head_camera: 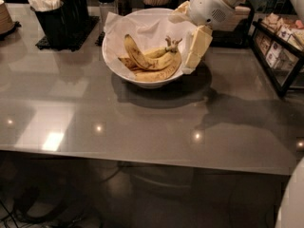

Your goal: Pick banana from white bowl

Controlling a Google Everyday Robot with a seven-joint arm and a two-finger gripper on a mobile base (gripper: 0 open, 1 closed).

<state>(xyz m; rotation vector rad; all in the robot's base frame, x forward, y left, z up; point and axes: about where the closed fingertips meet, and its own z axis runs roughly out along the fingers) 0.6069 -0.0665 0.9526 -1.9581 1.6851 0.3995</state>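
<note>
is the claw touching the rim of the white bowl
Cannot tell: the camera view shows the claw overlapping the right rim of the round glossy white bowl, hiding any gap.

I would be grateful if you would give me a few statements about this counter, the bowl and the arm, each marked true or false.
1. The banana lies inside the white bowl. True.
2. The gripper is at the bowl's left rim. False: it is at the right rim, as the camera sees it.
3. The black cutlery holders stand left of the bowl in the camera view. True.
4. The bowl holds a single banana. False: several bananas lie in it together.
</note>
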